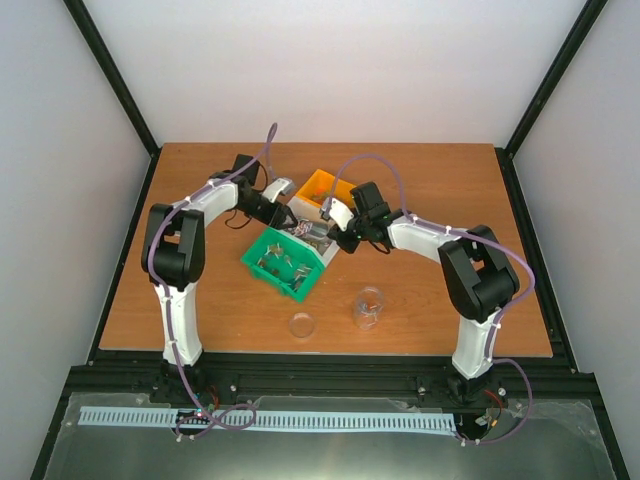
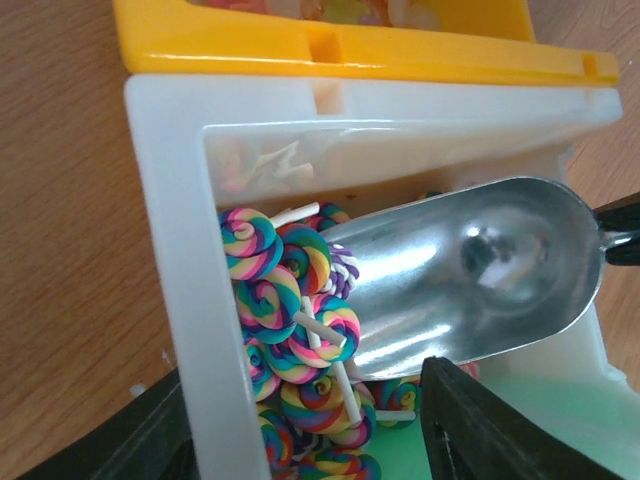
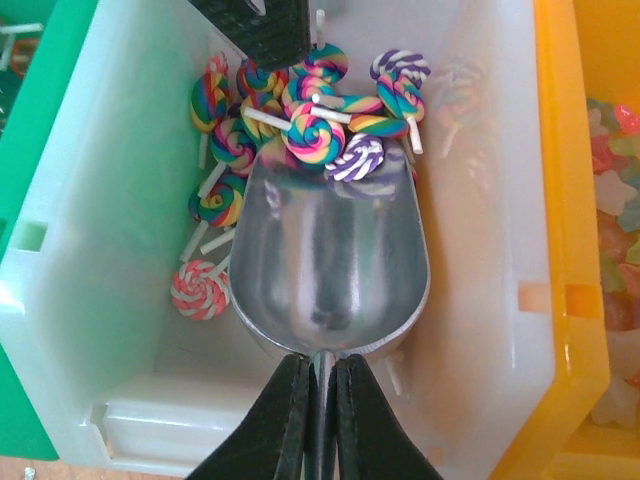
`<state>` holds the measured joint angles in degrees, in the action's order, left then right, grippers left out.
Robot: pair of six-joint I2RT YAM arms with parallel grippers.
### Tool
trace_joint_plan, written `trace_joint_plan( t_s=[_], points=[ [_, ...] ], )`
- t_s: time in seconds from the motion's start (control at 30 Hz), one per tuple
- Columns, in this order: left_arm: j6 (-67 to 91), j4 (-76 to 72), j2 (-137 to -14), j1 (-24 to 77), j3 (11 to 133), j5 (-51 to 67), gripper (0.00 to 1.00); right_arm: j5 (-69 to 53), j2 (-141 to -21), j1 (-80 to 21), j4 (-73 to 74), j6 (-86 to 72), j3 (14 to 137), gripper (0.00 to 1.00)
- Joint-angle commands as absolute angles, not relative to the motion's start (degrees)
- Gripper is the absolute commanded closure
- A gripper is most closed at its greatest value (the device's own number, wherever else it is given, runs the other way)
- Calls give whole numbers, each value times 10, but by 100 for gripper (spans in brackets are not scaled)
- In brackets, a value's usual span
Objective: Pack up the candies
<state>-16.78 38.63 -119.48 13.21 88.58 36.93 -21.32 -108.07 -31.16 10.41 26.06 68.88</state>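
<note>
Scoop [image 3: 330, 260], clenched in the right gripper [image 3: 320, 400], has lollipops [image 3: 310, 125] heaped at its lip. Drive under them, then tilt back. The left gripper [image 2: 310, 435], jaws apart, straddles the white bin [image 2: 165, 250] wall.

Top external: high, off the 6 o'clock edge of the table [image 1: 230, 310], facing down toward 12, far out, whole top framed. 2 wrist cams: very close, looking down into the white bin [image 2: 170, 250]. Right wrist sights past the right gripper [image 3: 322, 365]. Both share the scoop [image 2: 470, 270] and the yellow bin [image 2: 300, 45] rim.
</note>
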Motion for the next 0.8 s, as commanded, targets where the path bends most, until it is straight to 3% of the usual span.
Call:
trace_joint_plan(
  t_s=[0.0, 0.17, 0.5, 0.77],
  points=[
    [-191, 420, -1207, 161, 899, 497, 45, -294, -1119, -330, 12, 232, 693, 97],
    [-191, 431, -1220, 160, 905, 492, 48, -317, -1151, -330, -27, 208, 725, 97],
    [-131, 391, -1211, 91, 892, 496, 49, -326, -1052, -309, -146, 202, 580, 97],
    [-119, 375, -1190, 90, 877, 486, 49, -333, -1073, -308, -209, 180, 560, 97]
  ],
)
